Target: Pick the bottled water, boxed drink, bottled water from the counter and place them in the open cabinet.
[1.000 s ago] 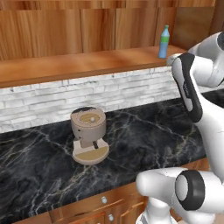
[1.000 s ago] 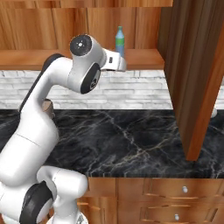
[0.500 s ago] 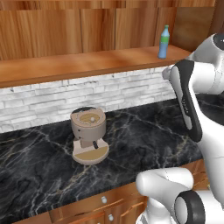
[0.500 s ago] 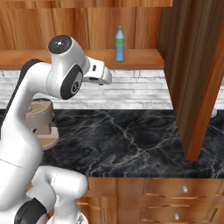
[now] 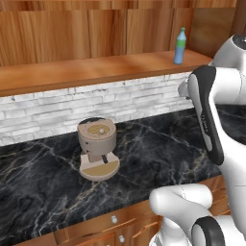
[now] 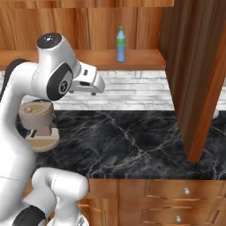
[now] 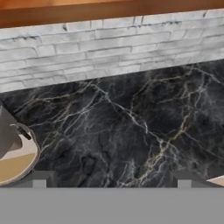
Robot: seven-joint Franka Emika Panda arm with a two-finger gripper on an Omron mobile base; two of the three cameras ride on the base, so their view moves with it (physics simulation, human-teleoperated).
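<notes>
We have one bottled water [image 6: 120, 43], the translucent blue one with the green cap, standing upright on the cabinet [image 5: 48, 38] shelf board [image 6: 132, 59]; it sits at upper centre of the right base view and at upper right of the left base view [image 5: 179, 46]. That item looks finished.

Our pincer [image 7: 111, 177] is spread about as wide as it goes and has hold of nothing: in the hand view its two finger tips [image 7: 39, 178] stand far apart at the bottom, with bare black marble between them. In the right base view the hand [image 6: 86, 79] hangs at centre left, below the shelf and above the table [image 6: 132, 137].

We judge ourselves to be between items: one delivered, the arm free, and the second bottle and the boxed drink not yet fetched. On this stretch of table we can make out a tan coffee machine [image 5: 98, 149] at centre left of the left base view, and its base at the lower left of the hand view [image 7: 13, 157].

The next move calls for finding the next item, likely by swinging the arm or driving the base along the table, then bringing the wide jaws down around it, closing, and lifting it to the shelf beside the blue bottle without knocking that one over.
</notes>
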